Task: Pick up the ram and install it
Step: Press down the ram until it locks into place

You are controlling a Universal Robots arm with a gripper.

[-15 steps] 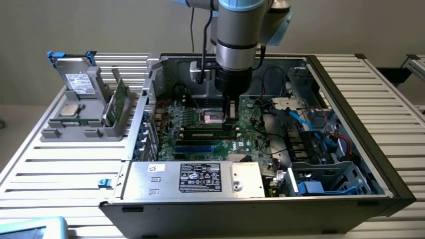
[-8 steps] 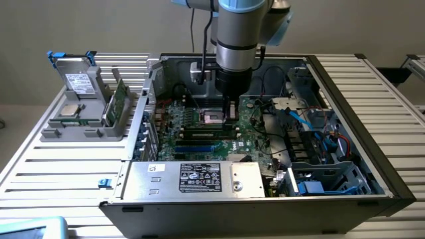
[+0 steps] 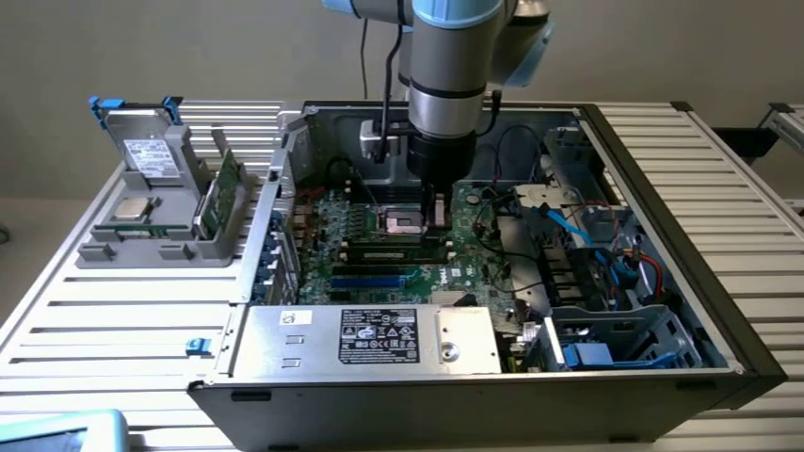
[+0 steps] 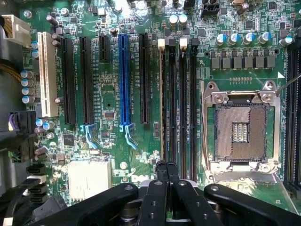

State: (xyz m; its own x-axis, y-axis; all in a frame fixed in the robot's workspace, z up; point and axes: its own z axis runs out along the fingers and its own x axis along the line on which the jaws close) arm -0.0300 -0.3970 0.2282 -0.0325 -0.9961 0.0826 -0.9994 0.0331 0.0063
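A thin green ram (image 3: 226,196) stands on edge in the grey holder (image 3: 138,252) at the exterior view's left, outside the computer case. My gripper (image 3: 440,215) is down inside the open case, over the motherboard next to the empty processor socket (image 3: 405,222). In the wrist view the gripper (image 4: 167,165) is shut, its fingertips pressed together with nothing visible between them. They hover over the end of the long black memory slots (image 4: 181,103). A thin pale edge (image 4: 163,103) runs along the slot nearest the fingertips; I cannot tell whether a stick is seated there.
The holder also carries a grey drive (image 3: 153,155) and a square silver processor chip (image 3: 132,209). A silver power supply (image 3: 364,337) fills the case's front. Cables and drive cages (image 3: 590,273) crowd the exterior view's right. Expansion slots, one blue (image 4: 124,80), lie beside the memory slots.
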